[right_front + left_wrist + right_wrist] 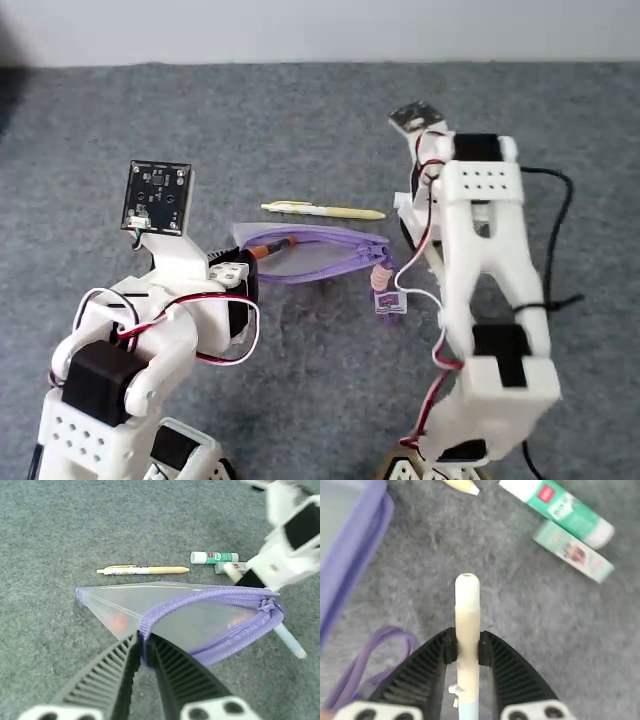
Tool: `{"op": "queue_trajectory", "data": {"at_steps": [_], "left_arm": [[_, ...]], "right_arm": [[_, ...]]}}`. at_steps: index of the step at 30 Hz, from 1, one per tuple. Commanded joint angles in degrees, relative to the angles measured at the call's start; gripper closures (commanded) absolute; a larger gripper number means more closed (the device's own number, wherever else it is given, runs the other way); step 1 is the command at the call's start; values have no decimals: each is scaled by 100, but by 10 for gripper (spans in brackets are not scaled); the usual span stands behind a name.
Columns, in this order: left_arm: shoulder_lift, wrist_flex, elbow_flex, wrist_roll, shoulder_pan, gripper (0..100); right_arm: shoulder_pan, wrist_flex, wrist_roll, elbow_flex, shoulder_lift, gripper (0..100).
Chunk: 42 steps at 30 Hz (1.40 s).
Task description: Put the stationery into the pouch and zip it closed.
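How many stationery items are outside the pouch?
4: yellow pen beside the pouch, glue stick and green box side by side, white pen in the right claw. More may be hidden.

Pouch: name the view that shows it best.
Left wrist view: the whole pouch, mouth open, left gripper clamped on its zipper edge. The high view gives it flatter, partly behind that gripper; the right wrist view, a purple corner.

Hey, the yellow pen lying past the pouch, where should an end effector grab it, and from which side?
Mid-barrel of the yellow pen, straight down from above, closing across its width. It lies flat on the mat, apart from the pouch, with bare mat along both long sides.
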Motion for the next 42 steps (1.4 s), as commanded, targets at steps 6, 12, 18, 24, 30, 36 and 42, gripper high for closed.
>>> {"op": "queue_trajectory", "data": {"at_steps": [6, 12, 18, 24, 30, 36, 42], "left_arm": [[-26, -422, -84, 44, 44, 987], [-18, -721, -84, 229, 35, 987], [-9, -862, -66, 316, 35, 987], [-9, -826, -40, 316, 18, 987], [-26, -826, 215, 316, 0, 987], [-18, -870, 207, 316, -9, 987], [-18, -870, 207, 316, -9, 987]], "right_arm": [[22, 769, -642, -62, -2123, 991], [-295, 690, -1468, -62, -3530, 991], [-1455, -31, -2637, -62, -4637, 991], [-2308, -1367, -3138, -62, -4945, 991], [-2677, -2563, -3112, -62, -4892, 991], [-2888, -3134, -3112, 431, -4813, 991], [-2897, -4084, -3103, 1495, -4866, 991]]}}
